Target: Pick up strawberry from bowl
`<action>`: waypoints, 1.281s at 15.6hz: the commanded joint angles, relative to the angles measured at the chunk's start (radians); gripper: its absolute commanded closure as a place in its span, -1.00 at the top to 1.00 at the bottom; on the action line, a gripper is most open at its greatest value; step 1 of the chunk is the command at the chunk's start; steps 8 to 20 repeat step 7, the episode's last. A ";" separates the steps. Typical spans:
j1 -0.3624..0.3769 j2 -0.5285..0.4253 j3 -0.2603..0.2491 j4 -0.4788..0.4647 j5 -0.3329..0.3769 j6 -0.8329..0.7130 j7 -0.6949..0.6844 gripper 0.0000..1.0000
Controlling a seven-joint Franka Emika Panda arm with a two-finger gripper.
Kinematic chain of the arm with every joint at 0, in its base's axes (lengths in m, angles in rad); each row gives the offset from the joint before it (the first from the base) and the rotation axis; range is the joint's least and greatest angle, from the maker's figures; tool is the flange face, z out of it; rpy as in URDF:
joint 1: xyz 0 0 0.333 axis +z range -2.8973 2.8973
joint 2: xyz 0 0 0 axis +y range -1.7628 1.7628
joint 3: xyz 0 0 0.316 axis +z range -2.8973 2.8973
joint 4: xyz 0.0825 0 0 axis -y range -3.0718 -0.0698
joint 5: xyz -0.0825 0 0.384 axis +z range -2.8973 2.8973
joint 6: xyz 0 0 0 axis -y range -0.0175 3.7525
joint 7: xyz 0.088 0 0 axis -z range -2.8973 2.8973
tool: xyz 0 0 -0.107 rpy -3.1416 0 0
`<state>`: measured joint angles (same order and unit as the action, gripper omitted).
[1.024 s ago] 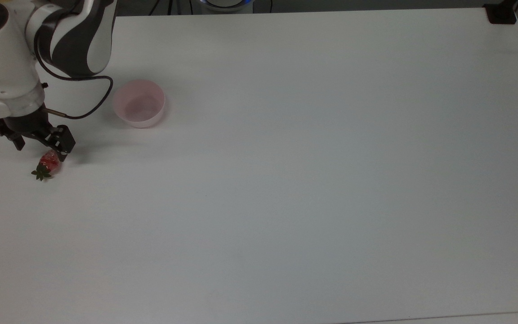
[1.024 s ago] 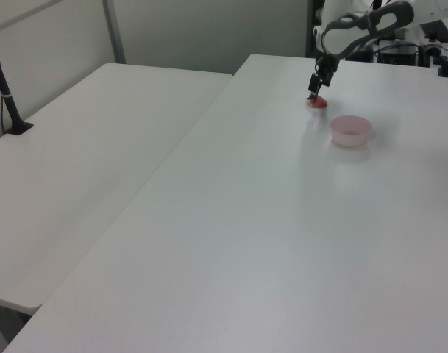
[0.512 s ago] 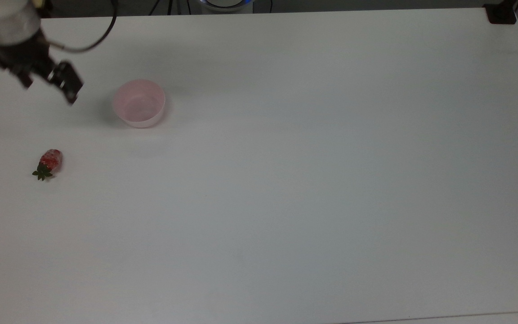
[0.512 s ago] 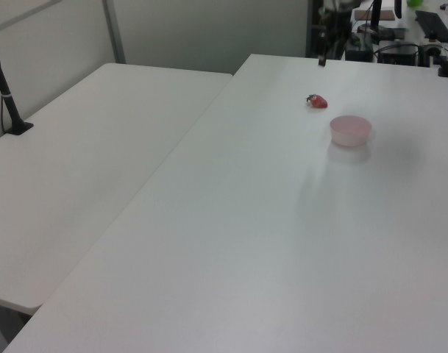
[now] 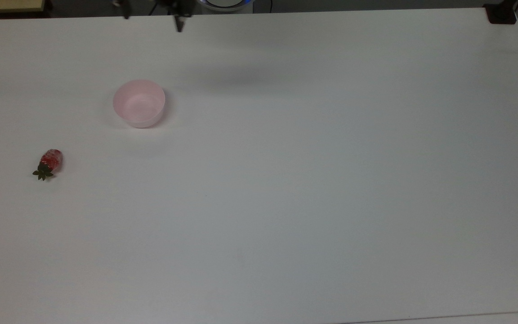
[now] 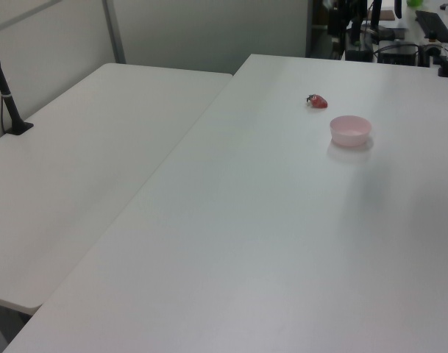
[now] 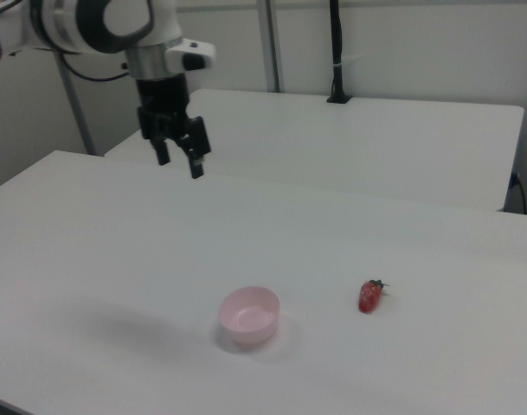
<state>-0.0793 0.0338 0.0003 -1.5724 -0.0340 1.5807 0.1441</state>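
Looking down in the top view, you find the strawberry [image 5: 48, 164] lying on its side on the white table [image 5: 313, 180] at the left of the frame, leafy cap toward the lower left, well apart from the pink bowl [image 5: 139, 103], which sits empty up and to the right of it. A second ago the gripper [image 5: 153, 13] was right over the fruit; half a second ago it had lifted away toward the upper left corner, and now its dark fingertips poke in at the top edge, beyond the bowl. So the berry is out of the bowl and set down, and the arm is backing off: judged from this, the pick itself looks done. The whole centre and right of the frame is bare tabletop, so you have free room there; the strawberry lies close to the frame's left edge.

In the left view, the strawberry [image 6: 318, 101] rests in the upper right of the frame, just up and left of the bowl [image 6: 350, 130], near but not touching. A second table [image 6: 98, 154] fills the left half, with a dark post [image 6: 4, 84] at its far left.

In the right view, the gripper [image 7: 178, 157] hangs high in the upper left, fingers spread with nothing between them, well clear of the surface. The bowl [image 7: 249, 316] sits low at centre, and the strawberry [image 7: 369, 296] is to its right, apart from it. The table's near edge runs along the lower left corner, so keep clear of that side
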 commanded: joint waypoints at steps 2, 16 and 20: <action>0.157 -0.071 -0.117 -0.098 -0.004 0.085 -0.146 1.00; 0.153 -0.069 -0.125 -0.095 -0.003 0.130 -0.178 1.00; 0.153 -0.069 -0.125 -0.095 -0.003 0.130 -0.178 1.00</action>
